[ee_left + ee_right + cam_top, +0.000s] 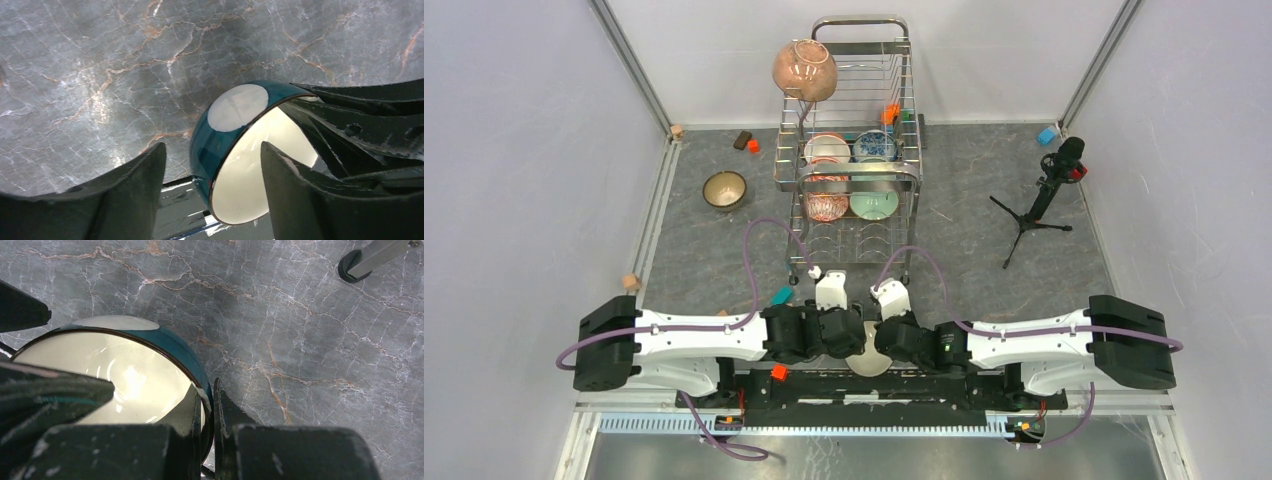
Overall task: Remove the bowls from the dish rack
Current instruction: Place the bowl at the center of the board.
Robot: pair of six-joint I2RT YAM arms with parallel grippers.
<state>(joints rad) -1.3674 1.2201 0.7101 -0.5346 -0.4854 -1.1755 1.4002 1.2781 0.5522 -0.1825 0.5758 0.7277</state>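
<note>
A teal-and-white bowl [225, 135] hangs on edge between both grippers near the table's front edge, a pale disc [869, 360] from above. My right gripper [210, 405] is shut on its rim [197, 375], one finger inside, one outside. My left gripper [212, 150] is open, its fingers [135, 190] standing apart on either side of the rim without touching. The dish rack [854, 180] stands at the back centre. It holds a pink-brown bowl [804, 70] on top, a white bowl [827, 148], a blue-patterned one [875, 145], a red-patterned one [826, 203] and a pale green one [874, 203].
A dark bowl [724, 188] sits on the table left of the rack. A microphone on a tripod [1039, 195] stands at the right. Small blocks lie about: blue [1046, 135], orange [753, 145], tan [631, 282], teal [781, 295]. A metal leg with a black foot [350, 265] stands beyond the right gripper.
</note>
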